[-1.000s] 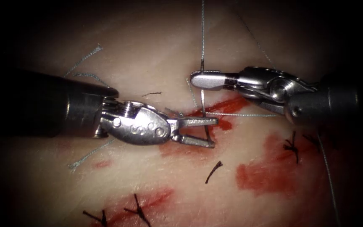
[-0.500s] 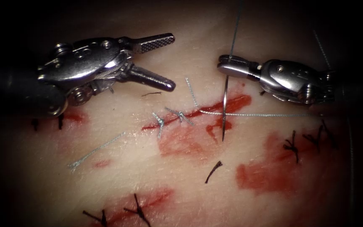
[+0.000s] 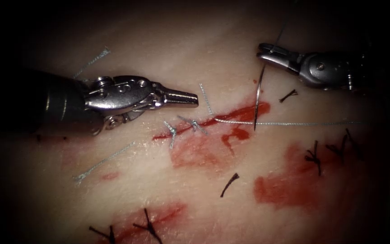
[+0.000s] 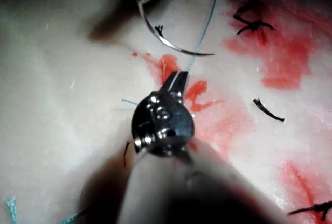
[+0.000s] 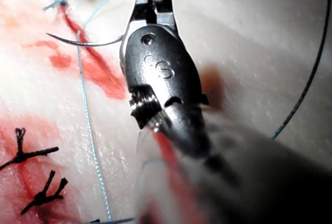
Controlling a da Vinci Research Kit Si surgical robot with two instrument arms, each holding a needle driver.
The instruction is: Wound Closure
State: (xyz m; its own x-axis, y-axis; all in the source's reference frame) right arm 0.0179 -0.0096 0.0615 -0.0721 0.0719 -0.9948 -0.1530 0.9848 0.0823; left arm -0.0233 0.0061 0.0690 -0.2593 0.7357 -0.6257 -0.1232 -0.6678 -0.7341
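The right tool (image 3: 267,50) grips the curved needle (image 3: 258,97) near its thread end, the point hanging free over the cut (image 3: 213,123), clear of the tissue (image 3: 159,190). A loose grip could let it swivel or drop. The left tool (image 3: 190,98), jaws closed and empty, lies level, its tips just above the knots (image 3: 194,124). Thread (image 3: 294,123) trails right.

We see the thin curved steel needle (image 3: 258,97) hanging clear above the pale tissue's (image 3: 159,199) red-stained cut (image 3: 231,118), while pale blue thread (image 3: 294,123) runs rightward from the cut.
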